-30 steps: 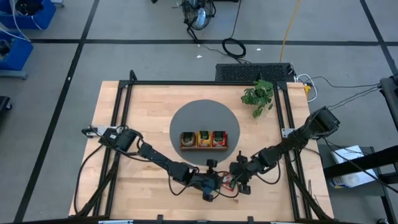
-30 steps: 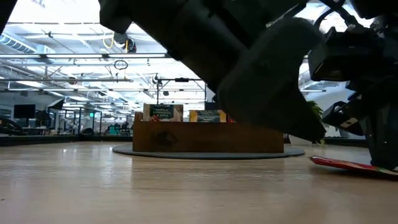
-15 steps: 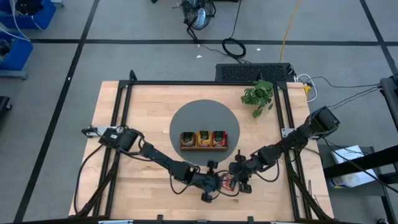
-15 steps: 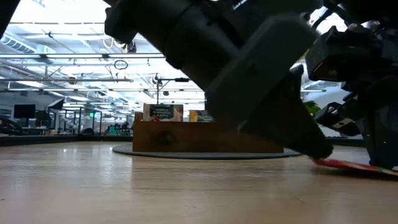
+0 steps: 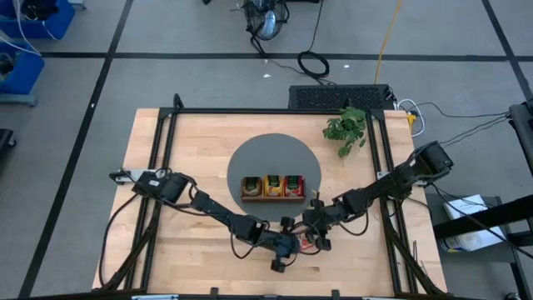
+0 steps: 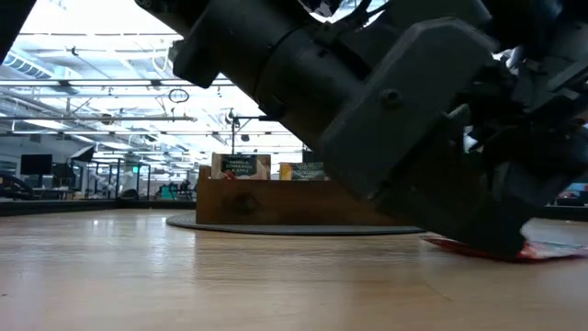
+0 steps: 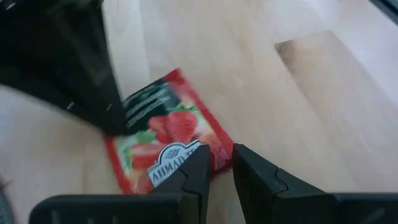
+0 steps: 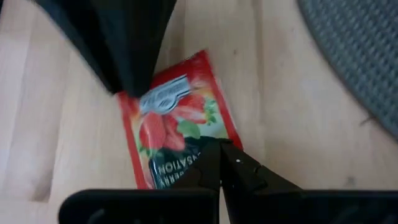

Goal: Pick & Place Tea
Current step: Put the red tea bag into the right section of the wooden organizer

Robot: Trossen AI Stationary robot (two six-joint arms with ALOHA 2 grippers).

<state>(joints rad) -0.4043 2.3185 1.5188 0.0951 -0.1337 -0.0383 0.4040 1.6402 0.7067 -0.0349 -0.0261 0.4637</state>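
Tea is in two places here. One red tea bag point(image 7: 168, 149) with a strawberry picture lies flat on the wooden table point(image 5: 191, 150), near the front edge. The rest of the tea stands in the brown wooden tray point(image 5: 272, 187), which sits on a round grey mat point(image 5: 274, 150) in the middle of the table. The tray has three boxes side by side, with light brown bags at one end, yellow bags in the middle and red bags at the other end.

Both arms reach low over the loose red bag from opposite sides. The left claw point(image 7: 216, 163) has its two fingers only a small way apart. Its tips are right at one edge of the bag, but it has no hold of it that can be seen. The right claw point(image 8: 219, 154) is closed tight, with nothing between its fingers. Its tip presses on or sits just over the other end of the bag; which one cannot be told.

A small green plant point(image 5: 346, 129) stands at the far right corner of the table.
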